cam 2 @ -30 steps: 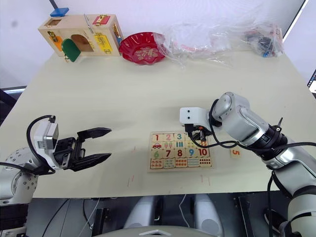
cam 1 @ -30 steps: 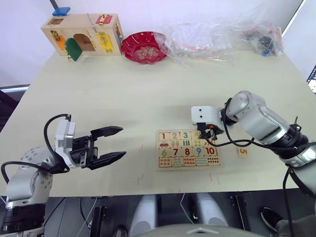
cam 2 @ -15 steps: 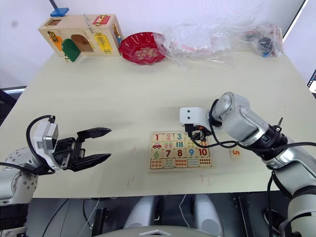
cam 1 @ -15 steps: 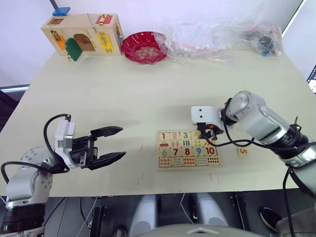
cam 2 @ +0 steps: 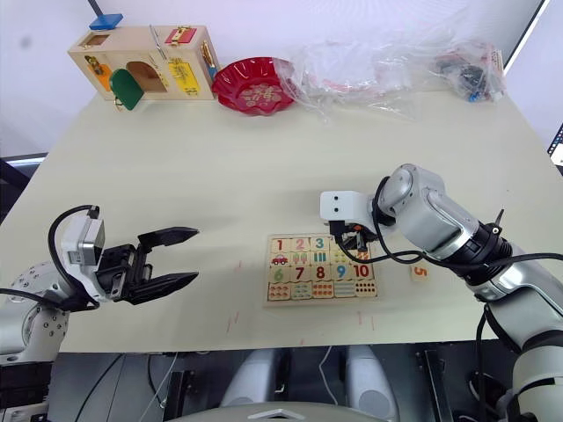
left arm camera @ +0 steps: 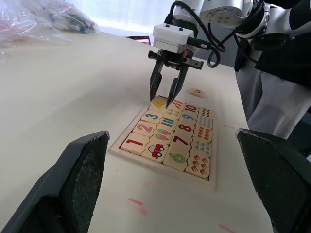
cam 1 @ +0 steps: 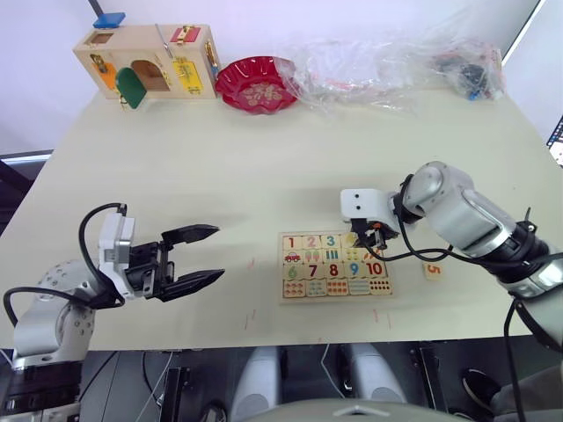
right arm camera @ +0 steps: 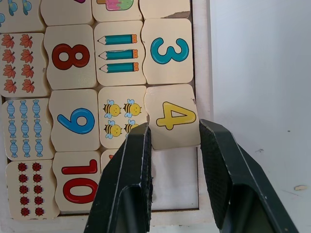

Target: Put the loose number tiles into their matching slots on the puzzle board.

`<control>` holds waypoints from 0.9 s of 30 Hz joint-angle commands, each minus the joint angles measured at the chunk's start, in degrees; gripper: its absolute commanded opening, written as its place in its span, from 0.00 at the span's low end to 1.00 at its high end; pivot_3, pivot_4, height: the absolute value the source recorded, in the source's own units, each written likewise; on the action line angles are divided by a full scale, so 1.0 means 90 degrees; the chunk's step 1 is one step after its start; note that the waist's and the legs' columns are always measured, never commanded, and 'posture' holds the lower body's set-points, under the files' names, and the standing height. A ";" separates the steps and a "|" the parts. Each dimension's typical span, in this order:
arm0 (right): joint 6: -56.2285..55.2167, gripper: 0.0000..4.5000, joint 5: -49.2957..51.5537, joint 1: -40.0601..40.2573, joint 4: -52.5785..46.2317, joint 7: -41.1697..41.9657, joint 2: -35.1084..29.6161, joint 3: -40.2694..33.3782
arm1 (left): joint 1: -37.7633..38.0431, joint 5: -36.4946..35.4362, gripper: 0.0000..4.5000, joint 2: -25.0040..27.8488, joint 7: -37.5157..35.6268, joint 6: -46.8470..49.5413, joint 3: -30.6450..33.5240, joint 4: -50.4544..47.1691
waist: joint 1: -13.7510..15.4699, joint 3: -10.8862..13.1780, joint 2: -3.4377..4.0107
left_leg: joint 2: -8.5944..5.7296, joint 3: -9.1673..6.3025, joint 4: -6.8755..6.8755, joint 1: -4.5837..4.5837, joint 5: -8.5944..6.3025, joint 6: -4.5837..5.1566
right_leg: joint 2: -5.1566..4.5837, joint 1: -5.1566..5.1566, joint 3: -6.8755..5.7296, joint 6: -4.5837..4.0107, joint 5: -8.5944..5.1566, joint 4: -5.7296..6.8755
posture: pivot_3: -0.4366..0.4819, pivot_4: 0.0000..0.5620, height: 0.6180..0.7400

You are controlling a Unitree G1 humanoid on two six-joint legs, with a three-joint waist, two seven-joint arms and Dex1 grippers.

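Observation:
The puzzle board [cam 1: 337, 298] lies near the table's front, right of centre. Tiles 1 [cam 1: 291, 242], 2 [cam 1: 310, 241] and 3 [right arm camera: 169, 50] sit in its top row. My right gripper [right arm camera: 174, 138] points down over that row and is partly open around the yellow 4 tile [right arm camera: 172, 116], which sits slightly askew, its edge over the board's frame. Beside the 4 tile the last slot [right arm camera: 172, 177] is bare wood. The orange 5 tile [cam 1: 432, 271] lies loose on the table right of the board. My left gripper [cam 1: 220, 252] hovers open left of the board, holding nothing.
A wooden latch box [cam 1: 145, 61] stands at the back left with a red dish [cam 1: 257, 85] beside it. Crumpled clear plastic bags [cam 1: 396, 66] spread along the back right. The table's front edge [cam 1: 290, 343] runs just below the board.

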 commanded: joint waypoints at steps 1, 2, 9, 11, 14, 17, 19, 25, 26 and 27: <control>-0.0024 0.30 -0.0044 -0.0099 -0.0077 0.0021 0.0003 -0.0057 | -0.0032 -0.0019 1.00 0.0019 0.0046 -0.0028 0.0004 -0.0163 | 0.0000 0.0000 0.0000 | 0.0000 0.0000 0.0000 0.0000 0.0000 0.0000 | 0.0000 0.0000 0.0000 0.0000 0.0000 0.0000 | 0.48 0.27 1.00; -0.0020 0.42 -0.0044 -0.0100 -0.0081 0.0020 0.0005 -0.0057 | -0.0032 -0.0025 1.00 0.0021 0.0056 -0.0023 0.0001 -0.0174 | 0.0001 0.0000 0.0000 | 0.0000 0.0000 0.0000 0.0000 0.0000 0.0000 | 0.0000 0.0000 0.0000 0.0000 0.0000 0.0000 | 0.48 0.27 1.00; -0.0035 0.99 -0.0054 -0.0100 -0.0092 0.0001 0.0001 -0.0070 | -0.0033 -0.0050 1.00 0.0028 0.0120 -0.0006 -0.0026 -0.0226 | 0.0001 0.0000 0.0000 | -0.0001 0.0001 0.0000 -0.0002 0.0000 0.0000 | -0.0001 -0.0003 0.0001 0.0000 0.0000 0.0000 | 0.48 0.27 1.00; -0.0031 0.99 -0.0044 -0.0100 -0.0099 -0.0081 0.0022 -0.0158 | -0.0021 -0.0056 1.00 0.0025 0.0135 -0.0009 -0.0027 -0.0243 | 0.0001 0.0000 0.0000 | -0.0001 0.0001 0.0000 -0.0002 0.0000 0.0000 | -0.0001 -0.0004 0.0001 0.0000 0.0000 0.0001 | 0.48 0.27 1.00; 0.0028 0.99 0.0159 -0.0051 -0.0240 -0.0069 -0.0038 -0.0417 | -0.0004 -0.0062 1.00 0.0020 0.0158 -0.0009 -0.0022 -0.0270 | 0.0002 0.0000 0.0000 | -0.0001 0.0001 0.0000 -0.0002 0.0000 0.0000 | -0.0001 -0.0005 0.0002 0.0000 0.0000 0.0001 | 0.48 0.27 1.00; 0.0112 0.99 0.0578 0.0151 -0.0440 -0.0071 -0.0098 -0.0934 | 0.0020 -0.0071 1.00 0.0020 0.0170 -0.0009 0.0000 -0.0291 | 0.0006 0.0000 0.0000 | -0.0001 0.0002 -0.0001 -0.0004 0.0000 0.0000 | -0.0001 -0.0005 0.0002 0.0000 0.0000 0.0001 | 0.48 0.27 1.00; 0.0283 0.99 0.0931 0.0350 -0.0542 -0.0161 -0.0025 -0.1402 | 0.0043 -0.0077 1.00 0.0018 0.0174 -0.0013 0.0015 -0.0304 | 0.0008 0.0000 -0.0001 | -0.0001 0.0001 -0.0001 -0.0004 0.0000 0.0000 | -0.0002 -0.0005 0.0002 0.0000 0.0000 0.0001 | 0.48 0.27 1.00; -0.0261 0.80 0.1764 0.1395 -0.0537 -0.0791 0.0317 -0.2921 | 0.0020 -0.0075 1.00 -0.0025 0.0184 -0.0047 -0.0027 -0.0272 | 0.0016 -0.0003 -0.0006 | -0.0003 0.0002 -0.0001 -0.0004 0.0000 0.0000 | -0.0002 -0.0004 0.0003 0.0000 0.0000 0.0005 | 0.48 0.27 1.00; -0.0341 0.71 0.1842 0.1506 -0.0555 -0.0824 0.0315 -0.3008 | 0.0000 -0.0071 1.00 -0.0028 0.0180 -0.0048 -0.0040 -0.0258 | 0.0016 -0.0003 -0.0006 | -0.0004 0.0005 0.0000 -0.0004 0.0000 0.0000 | -0.0003 -0.0004 0.0005 0.0000 0.0000 0.0007 | 0.48 0.27 1.00; -0.0373 0.58 0.1909 0.1585 -0.0569 -0.0906 0.0346 -0.3100 | -0.0027 -0.0066 1.00 -0.0028 0.0171 -0.0051 -0.0052 -0.0235 | 0.0015 -0.0003 -0.0006 | -0.0005 0.0005 0.0001 -0.0002 0.0000 0.0001 | -0.0003 -0.0004 0.0006 0.0000 0.0000 0.0011 | 0.48 0.27 1.00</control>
